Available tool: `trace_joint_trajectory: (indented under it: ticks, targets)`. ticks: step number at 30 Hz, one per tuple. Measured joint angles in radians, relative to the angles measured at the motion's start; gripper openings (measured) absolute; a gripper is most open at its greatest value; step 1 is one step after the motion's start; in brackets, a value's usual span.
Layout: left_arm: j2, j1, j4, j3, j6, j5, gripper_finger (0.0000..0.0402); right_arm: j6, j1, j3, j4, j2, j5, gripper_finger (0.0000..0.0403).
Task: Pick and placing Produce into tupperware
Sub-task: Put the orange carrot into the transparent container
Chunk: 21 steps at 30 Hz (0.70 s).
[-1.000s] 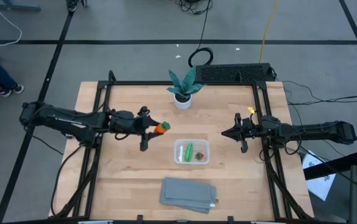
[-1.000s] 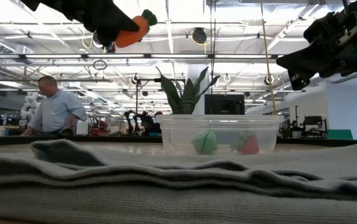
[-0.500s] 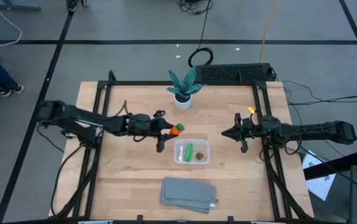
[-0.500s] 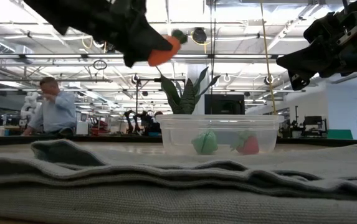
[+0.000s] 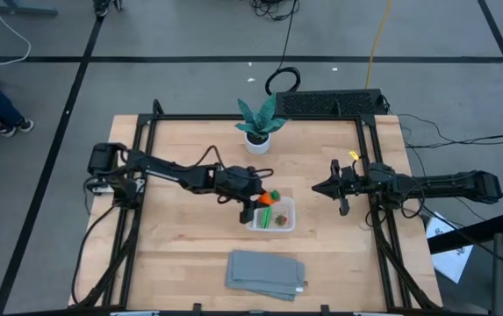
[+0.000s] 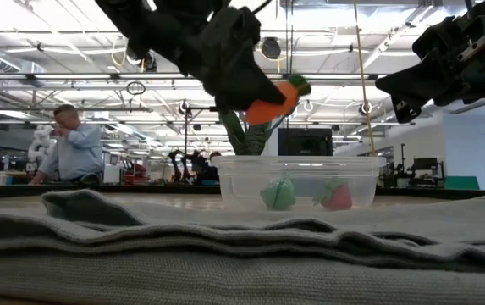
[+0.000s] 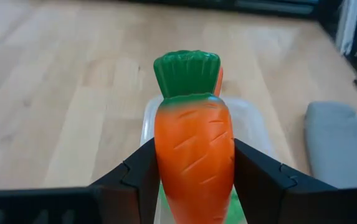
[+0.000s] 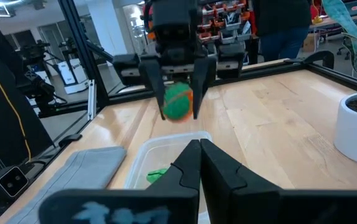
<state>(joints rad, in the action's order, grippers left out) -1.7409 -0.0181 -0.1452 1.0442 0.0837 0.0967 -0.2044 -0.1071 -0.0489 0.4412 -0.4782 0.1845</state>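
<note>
My left gripper (image 5: pixel 258 200) is shut on the orange carrot (image 5: pixel 269 197) with its green top (image 7: pixel 186 71). It hovers over the left end of the clear tupperware (image 5: pixel 288 204), which rests flat on the table. Inside the tupperware lie the green pod (image 5: pixel 267 213) and the red berry (image 5: pixel 280 221); both also show in the low view, green pod (image 6: pixel 278 193) and red berry (image 6: pixel 337 196). My right gripper (image 5: pixel 321 187) hangs shut above the table, to the right of the tupperware, touching nothing. My left gripper pinches the carrot by its orange body (image 7: pixel 194 162) between the two fingers (image 7: pixel 138 180). The carrot lies along the fingers, with the green top pointing away from the wrist. The fingers come from the table's left, slanting down. The carrot is lifted clear, just above the tupperware's rim (image 6: pixel 242 161).
A teal-leaved plant in a white pot (image 5: pixel 258 125) stands near the far edge. A folded grey cloth (image 5: pixel 266 272) lies near the near edge and fills the low view's foreground. A black box (image 5: pixel 330 103) sits at the far edge. A person (image 6: pixel 73 152) stands in the room behind.
My left gripper has carried the carrot toward the table's right and a little toward the near edge, and has come down from high above the table to just above the tupperware's left end. It has stayed shut on the carrot.
</note>
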Motion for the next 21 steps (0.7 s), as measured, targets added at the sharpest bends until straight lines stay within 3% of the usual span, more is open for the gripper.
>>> trace_joint_trajectory:
  ticks: [12, 21]
  targets:
    - [-0.009, -0.033, 0.015, -0.066, 0.046, -0.013, 0.0170, 0.006, 0.000, 0.000, -0.005, -0.001, 0.000, 0.0000]
    - [-0.106, -0.048, -0.070, -0.072, 0.038, -0.026, 0.0170, 0.004, 0.000, 0.000, 0.005, -0.005, 0.000, 0.0000]
